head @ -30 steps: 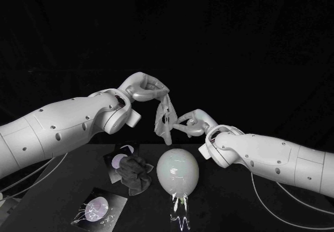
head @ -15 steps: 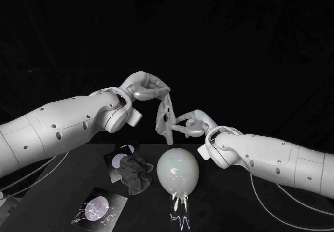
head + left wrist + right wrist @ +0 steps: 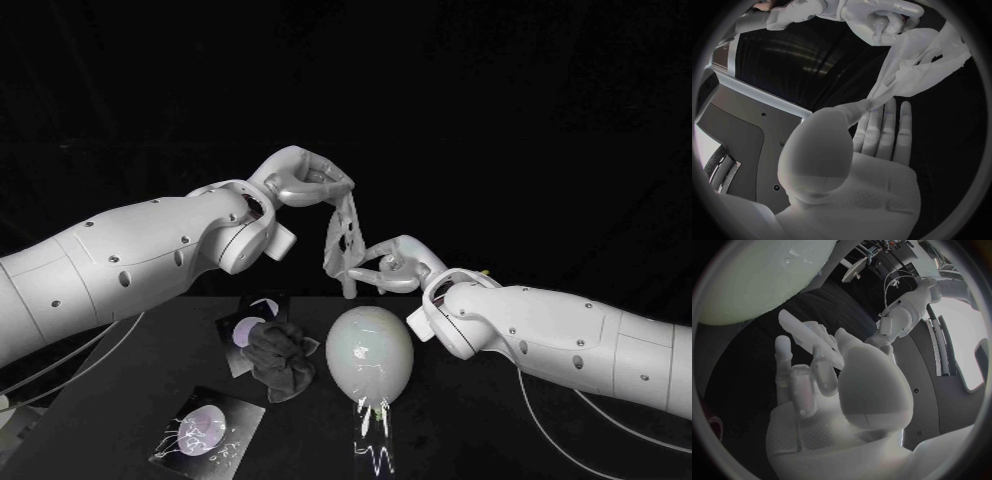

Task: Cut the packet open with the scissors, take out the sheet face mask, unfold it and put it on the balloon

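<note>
I observe the left hand (image 3: 303,180) pinching the sheet face mask (image 3: 343,235) at its top, and the right hand (image 3: 389,262) reaching for its lower end. The mask hangs from the left hand, above the balloon (image 3: 369,352) lying mid-tabletop (image 3: 462,430).

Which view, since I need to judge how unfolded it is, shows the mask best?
The head view: the mask hangs whole from the left robot hand. The left wrist view shows it close, narrowing into the pinch; the right wrist view, a pale strip.
</note>
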`<state>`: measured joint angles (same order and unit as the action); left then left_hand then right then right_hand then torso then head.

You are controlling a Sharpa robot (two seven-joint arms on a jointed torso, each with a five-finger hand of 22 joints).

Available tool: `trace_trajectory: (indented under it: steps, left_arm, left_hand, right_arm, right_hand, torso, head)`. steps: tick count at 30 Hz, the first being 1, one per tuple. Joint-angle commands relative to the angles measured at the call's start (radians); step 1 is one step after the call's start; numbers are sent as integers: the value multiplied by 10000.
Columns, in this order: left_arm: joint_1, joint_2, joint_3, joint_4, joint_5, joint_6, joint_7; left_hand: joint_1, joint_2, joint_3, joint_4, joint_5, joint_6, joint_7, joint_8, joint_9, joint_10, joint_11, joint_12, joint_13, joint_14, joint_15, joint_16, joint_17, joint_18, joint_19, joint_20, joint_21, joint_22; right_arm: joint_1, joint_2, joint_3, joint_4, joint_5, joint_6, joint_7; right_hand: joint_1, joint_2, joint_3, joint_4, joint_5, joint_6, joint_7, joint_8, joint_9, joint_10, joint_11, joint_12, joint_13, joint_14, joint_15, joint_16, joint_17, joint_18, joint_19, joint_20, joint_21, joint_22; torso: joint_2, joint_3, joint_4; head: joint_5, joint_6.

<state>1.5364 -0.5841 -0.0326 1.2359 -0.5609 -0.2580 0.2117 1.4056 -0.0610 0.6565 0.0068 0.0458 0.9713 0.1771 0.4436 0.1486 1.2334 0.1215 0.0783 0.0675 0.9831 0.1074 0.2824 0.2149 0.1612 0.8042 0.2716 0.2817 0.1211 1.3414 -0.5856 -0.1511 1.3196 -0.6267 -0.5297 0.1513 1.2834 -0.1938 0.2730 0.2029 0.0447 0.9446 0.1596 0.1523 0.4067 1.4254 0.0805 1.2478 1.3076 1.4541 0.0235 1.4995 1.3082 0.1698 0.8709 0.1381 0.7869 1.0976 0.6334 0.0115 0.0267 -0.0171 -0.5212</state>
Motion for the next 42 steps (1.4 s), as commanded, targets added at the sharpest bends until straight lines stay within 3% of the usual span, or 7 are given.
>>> trace_trajectory:
  steps: [1, 7, 22, 31, 33, 35, 42]
  left_arm:
    - [27, 29, 17, 2, 43, -39, 1]
    - [27, 28, 16, 12, 43, -22, -27]
    - [30, 39, 14, 56, 71, 5, -69]
    - [31, 44, 14, 88, 125, 12, -110]
    - [31, 46, 14, 100, 153, 7, -137]
    - [31, 46, 14, 108, 170, 2, -155]
    - [31, 24, 13, 88, 193, -53, -195]
  left_hand:
    - [21, 52, -12, 21, 31, 64, -11, 27, 542, 51, 16, -68, 8, 72, 25, 5, 8, 152, 53, -18, 56, 8]
    - [21, 51, -13, 21, 31, 63, -10, 31, 550, 57, 14, -69, 8, 77, 23, 7, 11, 151, 52, -20, 69, 17]
    - [20, 48, -14, 20, 31, 63, -10, 39, 566, 70, 12, -69, 9, 85, 19, 10, 17, 149, 50, -25, 93, 32]
    - [20, 46, -14, 20, 31, 63, -11, 41, 571, 72, 11, -70, 9, 87, 18, 11, 18, 148, 49, -26, 99, 36]
    - [20, 46, -14, 20, 31, 63, -11, 41, 571, 72, 11, -70, 9, 87, 18, 11, 18, 148, 49, -26, 99, 36]
    - [20, 46, -14, 20, 31, 63, -11, 41, 571, 72, 11, -70, 9, 87, 18, 11, 18, 148, 49, -26, 99, 36]
    - [20, 50, -10, 22, 32, 60, -12, 48, 585, 79, 10, -73, 9, 91, 16, 12, 22, 147, 47, -30, 123, 51]
  right_arm:
    - [-20, -14, 4, 71, -238, -277, 148]
    - [-42, 16, 5, 62, -336, -870, 10]
    - [-61, 188, 11, -41, 150, -2215, 272]
    - [-71, 269, 12, -137, 303, -2374, 196]
    - [-77, 286, 12, -132, 213, -2391, 115]
    - [-80, 287, 12, -114, 138, -2419, 48]
    - [-89, 141, 15, 58, 48, -2627, 19]
  right_hand:
    - [96, -19, -132, 33, 29, 79, -19, 62, 18, -36, -11, 57, 829, -35, 20, 7, 741, 85, -53, -15, -59, 17]
    - [-24, -73, -482, 251, 31, 99, -34, 72, 14, -45, -21, 68, 807, -49, 9, 12, 714, 96, -26, -14, -72, 42]
    - [358, 414, -813, 516, 34, 545, -203, 338, 91, 281, -173, 658, 1069, 236, -115, 183, 1060, 93, 295, -93, 123, 217]
    - [1396, 1147, -392, 155, 37, 1297, -602, 868, 275, 672, -521, 1395, 1480, 634, -370, 410, 1661, 8, 883, -280, 687, 577]
    - [2084, 1421, -14, -279, 47, 1624, -893, 1107, 371, 942, -790, 1923, 1799, 879, -605, 545, 2075, -113, 1384, -344, 1213, 887]
    - [2222, 1464, 165, -436, 42, 1695, -946, 1224, 433, 1051, -844, 2108, 1911, 996, -726, 609, 2281, -160, 1669, -426, 1488, 1049]
    - [2152, 1506, 449, -537, 40, 1720, -962, 1371, 510, 1140, -890, 2254, 2005, 1077, -788, 652, 2430, -237, 1973, -496, 1782, 1240]
  torso:
    - [-2, -2, -2]
    - [2, 1, 8]
    - [6, -7, 6]
    - [1, -2, 6]
    - [2, -1, 3]
    - [1, -1, 4]
    - [-2, -7, 0]
  head:
    - [-6, -7]
    - [-2, 1]
    - [-1, -25]
    - [2, -21]
    - [16, -30]
    - [22, -31]
    - [28, -36]
